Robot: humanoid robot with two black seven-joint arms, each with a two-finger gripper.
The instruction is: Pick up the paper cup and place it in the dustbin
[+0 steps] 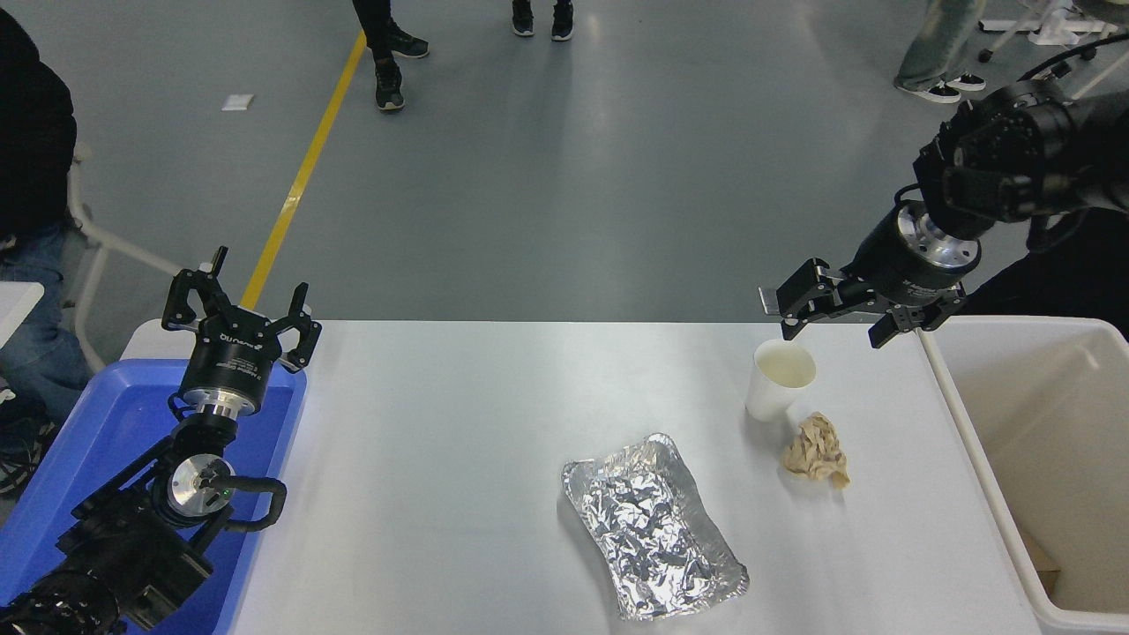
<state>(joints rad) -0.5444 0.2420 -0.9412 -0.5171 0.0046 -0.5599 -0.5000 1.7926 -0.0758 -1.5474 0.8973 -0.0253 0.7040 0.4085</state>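
We note foil tray nearest, mid worktop. Tan paper ball just right and nearer of paper cup. Paper cup upright, far right part of worktop, untouched. Dustbin at right edge. Our left gripper parked over blue tub, fingers spread. Our right gripper high above cup's rim, fingers spread, cup below and nearer, not between them.
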